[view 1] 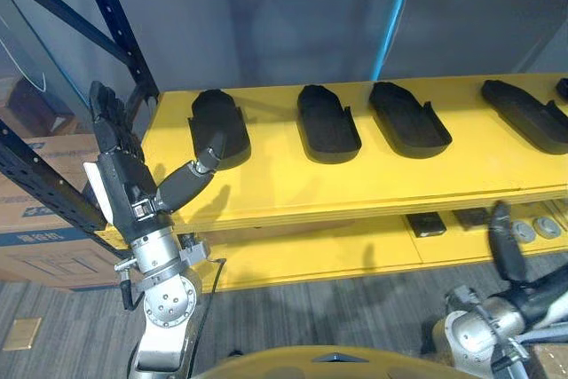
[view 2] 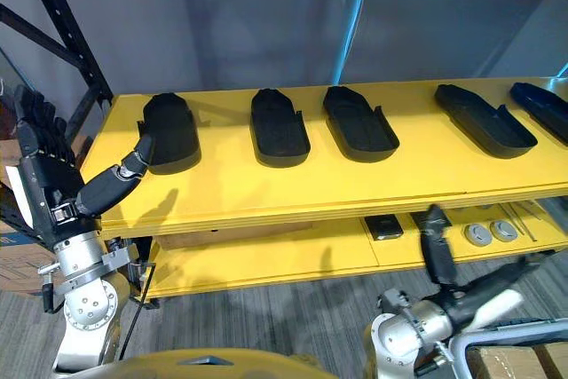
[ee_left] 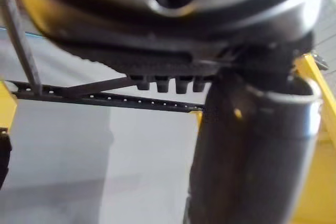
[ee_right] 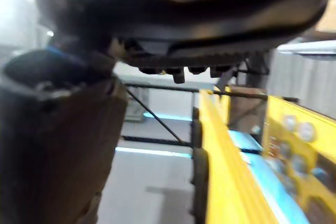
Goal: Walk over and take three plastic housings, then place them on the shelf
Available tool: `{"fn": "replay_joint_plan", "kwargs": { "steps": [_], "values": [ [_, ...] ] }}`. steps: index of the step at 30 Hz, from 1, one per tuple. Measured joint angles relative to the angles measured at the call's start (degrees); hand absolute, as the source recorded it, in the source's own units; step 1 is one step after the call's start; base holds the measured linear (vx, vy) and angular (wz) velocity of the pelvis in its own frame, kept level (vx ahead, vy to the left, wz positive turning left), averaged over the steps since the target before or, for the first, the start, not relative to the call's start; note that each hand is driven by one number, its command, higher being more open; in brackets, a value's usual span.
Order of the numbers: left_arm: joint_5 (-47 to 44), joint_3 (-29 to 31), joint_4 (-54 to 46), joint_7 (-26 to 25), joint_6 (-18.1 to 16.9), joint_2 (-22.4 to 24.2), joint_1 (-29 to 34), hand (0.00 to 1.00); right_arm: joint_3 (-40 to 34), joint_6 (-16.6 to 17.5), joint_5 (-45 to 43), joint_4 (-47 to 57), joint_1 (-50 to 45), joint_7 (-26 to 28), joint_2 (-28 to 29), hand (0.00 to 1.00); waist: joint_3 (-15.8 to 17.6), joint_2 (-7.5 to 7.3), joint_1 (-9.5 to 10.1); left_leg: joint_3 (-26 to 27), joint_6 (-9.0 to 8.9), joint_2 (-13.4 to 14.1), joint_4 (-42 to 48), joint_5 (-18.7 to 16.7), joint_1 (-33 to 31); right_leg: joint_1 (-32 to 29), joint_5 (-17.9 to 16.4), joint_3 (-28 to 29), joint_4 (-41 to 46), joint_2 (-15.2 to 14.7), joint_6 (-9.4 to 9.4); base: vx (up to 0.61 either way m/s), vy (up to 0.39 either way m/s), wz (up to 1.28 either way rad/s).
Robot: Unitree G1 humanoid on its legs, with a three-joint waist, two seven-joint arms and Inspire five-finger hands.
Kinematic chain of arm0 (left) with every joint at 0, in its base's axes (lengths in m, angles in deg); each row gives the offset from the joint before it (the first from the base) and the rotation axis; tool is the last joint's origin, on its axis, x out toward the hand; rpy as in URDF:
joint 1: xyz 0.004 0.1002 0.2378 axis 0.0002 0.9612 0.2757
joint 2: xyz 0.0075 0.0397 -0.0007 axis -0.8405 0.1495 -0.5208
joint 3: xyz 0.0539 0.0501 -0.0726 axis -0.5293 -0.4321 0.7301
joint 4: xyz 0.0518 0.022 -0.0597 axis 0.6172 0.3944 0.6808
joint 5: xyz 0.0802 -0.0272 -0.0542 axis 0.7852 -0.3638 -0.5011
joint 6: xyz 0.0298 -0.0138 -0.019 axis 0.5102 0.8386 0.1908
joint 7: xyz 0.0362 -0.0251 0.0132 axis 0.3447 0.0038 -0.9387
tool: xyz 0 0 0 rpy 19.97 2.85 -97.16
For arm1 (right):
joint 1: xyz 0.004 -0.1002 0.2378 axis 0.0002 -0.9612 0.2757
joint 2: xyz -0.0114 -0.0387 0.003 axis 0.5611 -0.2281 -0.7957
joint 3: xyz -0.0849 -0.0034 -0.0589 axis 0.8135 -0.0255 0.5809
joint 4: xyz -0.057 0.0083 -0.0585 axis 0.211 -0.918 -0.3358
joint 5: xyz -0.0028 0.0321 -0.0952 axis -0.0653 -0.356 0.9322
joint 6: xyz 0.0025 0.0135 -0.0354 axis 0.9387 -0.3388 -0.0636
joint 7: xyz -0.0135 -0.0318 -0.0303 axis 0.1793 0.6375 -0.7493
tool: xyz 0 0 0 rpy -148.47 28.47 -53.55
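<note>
Several black plastic housings lie in a row on the yellow shelf [view 1: 293, 179]: the leftmost housing [view 1: 219, 123], a second housing [view 1: 327, 122], a third housing [view 1: 408, 117], and more housings to the right [view 1: 528, 113]. My left hand [view 1: 120, 166] is raised at the shelf's left end, open, fingers pointing forward and somewhat up and holding nothing. Its thumb points at the near end of the leftmost housing; I cannot tell whether it touches. My right hand [view 2: 435, 241] hangs low at the right, below the shelf's front edge, open and empty.
A dark blue rack upright [view 1: 115, 19] stands just behind my left hand. Cardboard boxes [view 1: 40, 210] sit at the far left. On the lower yellow shelf lie two small black blocks [view 1: 426, 224] and round metal discs [view 1: 525, 231]. A grey wall backs the shelf.
</note>
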Motion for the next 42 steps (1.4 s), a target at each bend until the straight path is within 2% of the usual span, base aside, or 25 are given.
{"fn": "replay_joint_plan", "kwargs": {
  "steps": [2, 5, 8, 9, 10, 11, 13, 14, 16, 19, 25, 29, 32, 35, 37, 42],
  "values": [
    [-0.4, -0.2, 0.0, 0.2, 1.5, 0.2, 0.0, 1.0, -2.0, 0.5, 1.4, 3.8, 0.7, -2.7, 0.0, 1.0, 0.0, -0.44, 0.0, 0.0, -0.19, -0.1, 0.0, 0.0, 0.0, 0.0, 0.0, 0.1, 0.0, 0.0, -0.01, 0.05, 0.011, 0.0],
    [-1.8, -0.3, 0.0, 1.8, 2.6, 0.2, 0.0, 1.0, -2.8, 3.3, 1.2, 6.2, 1.7, -0.4, -0.1, 1.0, 0.1, -0.54, -0.11, 0.2, -0.17, -0.2, 0.0, -0.1, 0.2, 0.0, 0.0, 0.5, 0.0, -0.1, -0.02, 0.02, 0.016, -0.05],
    [-4.0, -0.6, 0.2, 5.1, 3.7, 0.2, 0.0, 1.0, -1.0, 6.4, -0.4, 7.8, 4.0, 9.3, -2.3, 1.0, 0.2, -0.45, -0.22, -0.1, -0.11, -0.4, 0.0, -0.4, 0.2, 0.0, 0.0, 0.9, 0.0, -0.1, -0.02, 0.0, 0.008, -0.04],
    [-4.8, -0.9, 0.6, 6.4, 3.7, 0.2, -0.1, 1.0, 0.4, 7.4, -3.3, 7.8, 6.1, 14.7, -4.6, 1.0, 0.2, -0.43, -0.21, -0.4, 0.02, -0.4, 0.0, -0.4, 0.1, 0.0, 0.0, 0.8, 0.0, -0.1, -0.02, -0.03, -0.005, 0.11],
    [-4.7, -0.9, 1.3, 7.8, 3.7, 0.2, -0.1, 1.0, 1.9, 7.6, -6.0, 7.8, 8.9, 20.1, -7.5, 1.0, 0.2, -0.32, -0.21, -1.0, 0.27, -0.5, 0.0, -0.2, -0.2, 0.0, 0.0, 0.4, 0.0, -0.1, -0.02, -0.04, -0.008, 0.19],
    [-4.4, -1.0, 1.8, 8.7, 3.7, 0.2, -0.2, 1.0, 2.6, 7.6, -7.1, 7.6, 10.5, 22.7, -9.1, 1.0, 0.2, -0.25, -0.21, -1.5, 0.33, -0.5, 0.0, -0.1, -0.7, 0.0, 0.0, -0.2, -0.1, -0.1, -0.02, -0.05, -0.014, 0.33],
    [-2.3, -1.1, 4.5, 11.3, 3.7, -0.1, -0.2, 1.0, 6.0, 7.6, -12.4, 4.9, 18.9, 32.5, -16.7, 1.0, 0.3, 0.01, 0.13, -3.7, 0.41, -0.6, -0.2, 1.0, -1.7, -0.1, 0.0, -2.0, 0.0, 0.0, -0.02, -0.04, -0.017, 0.43],
    [-2.3, -1.3, 5.1, 11.8, 3.7, -0.3, -0.2, 1.0, 6.9, 7.6, -12.9, 3.4, 21.4, 34.5, -18.5, 1.0, 0.4, 0.04, 0.31, -4.1, 0.26, -0.6, -0.3, 1.4, -1.9, -0.1, 0.0, -2.4, 0.0, 0.0, -0.02, -0.02, -0.016, 0.41],
    [-2.4, -2.1, 7.6, 13.2, 3.8, -1.1, -0.4, 1.0, 11.1, 5.7, -12.9, -3.6, 32.8, 41.2, -24.4, 1.0, 0.5, 0.08, 1.22, -5.9, 0.32, -0.6, -0.3, 2.1, -2.7, 0.0, 0.1, -4.1, 0.0, 0.1, -0.12, -0.03, -0.02, 0.35],
    [-2.2, -3.6, 10.6, 13.8, 3.8, -1.9, -1.7, 1.0, 16.0, 1.9, -13.8, -13.1, 44.6, 45.1, -28.4, 1.0, 1.2, -0.09, 3.4, -8.1, 0.6, -0.8, -0.3, 2.8, -3.8, 0.2, 0.1, -6.1, 0.0, 0.1, -0.22, -0.03, -0.008, 0.36],
    [-0.4, -4.2, 11.0, 12.8, 3.6, -2.4, -1.8, 1.0, 19.4, -2.1, -17.7, -23.1, 53.5, 48.1, -27.9, 1.0, 3.8, 0.14, 6.58, -11.6, 1.34, -2.0, -0.5, 3.8, -5.0, 0.8, 0.1, -9.3, -0.1, -0.7, -0.21, -0.03, 0.016, 0.33],
    [-0.4, -4.4, 12.0, 13.3, 3.6, -2.4, -1.9, 1.0, 22.3, -4.2, -17.8, -29.2, 57.8, 49.8, -25.9, 1.0, 5.0, 0.74, 6.76, -12.9, 1.82, -2.9, -0.3, 4.3, -5.7, 1.0, 0.3, -10.4, -0.1, -1.4, -0.01, -0.02, 0.022, 0.16],
    [-0.4, -5.3, 12.3, 13.7, 3.5, -2.6, -2.0, 1.0, 23.4, -6.7, -17.6, -33.5, 61.1, 47.2, -23.9, 1.0, 5.5, 0.88, 7.22, -13.5, 1.97, -3.0, -0.1, 4.4, -6.2, 1.0, 0.3, -10.8, -0.2, -1.5, 0.07, -0.03, 0.004, 0.1],
    [-0.4, -7.1, 14.6, 13.6, 3.5, -3.1, -3.0, 1.0, 23.4, -8.8, -19.6, -40.4, 66.3, 45.8, -22.9, 1.0, 6.7, 2.13, 8.27, -14.3, 2.21, -3.0, 0.1, 4.9, -6.8, 0.9, 0.5, -11.3, -0.3, -1.3, 0.33, -0.06, -0.008, 0.11],
    [-0.5, -7.3, 15.7, 13.6, 3.5, -3.3, -3.6, 1.0, 23.5, -9.4, -24.1, -43.6, 70.0, 48.1, -22.9, 1.0, 8.5, 3.26, 8.79, -15.3, 2.23, -2.9, 0.1, 5.6, -7.6, 0.9, 0.6, -12.1, -0.3, -1.0, 0.51, -0.08, -0.015, 0.19],
    [-2.4, -7.3, 16.3, 14.1, 3.5, -3.8, -4.0, 1.0, 25.2, -10.0, -26.9, -47.3, 75.4, 55.8, -22.9, 1.0, 10.5, 3.35, 10.02, -16.7, 2.2, -2.5, 0.0, 6.2, -9.0, 0.4, 0.7, -13.3, -0.5, -0.4, 0.41, -0.03, -0.027, 0.15]
  ]
}}
